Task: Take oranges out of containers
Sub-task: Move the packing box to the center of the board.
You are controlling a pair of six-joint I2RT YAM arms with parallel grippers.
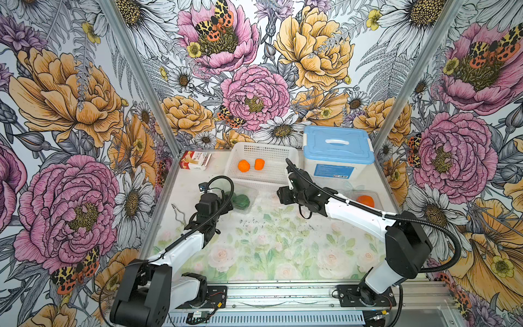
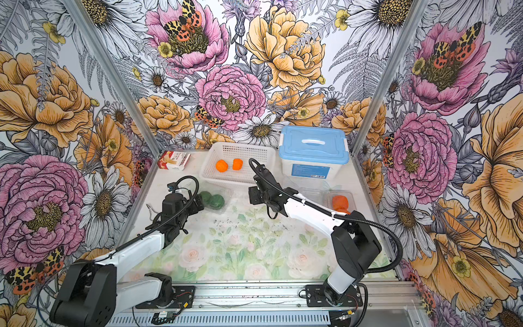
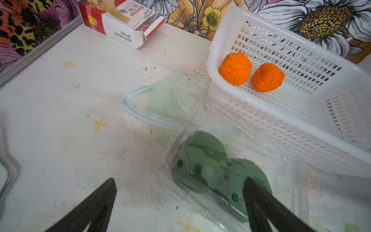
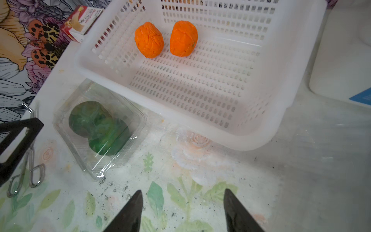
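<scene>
The left gripper, spread wide, is hovering over the shut container holding two green oranges. Two oranges are already lying in the basket; the right gripper is hanging spread and empty. Rightmost, another container is holding orange fruit, not yet removed.

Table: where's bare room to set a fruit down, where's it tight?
Biggest bare patch: table centre-front, nearer than the basket and green-fruit clamshell. Smaller one between bandage box and that clamshell. Basket's right half is bare too. Tight: right side, clamshells before the tub.
</scene>
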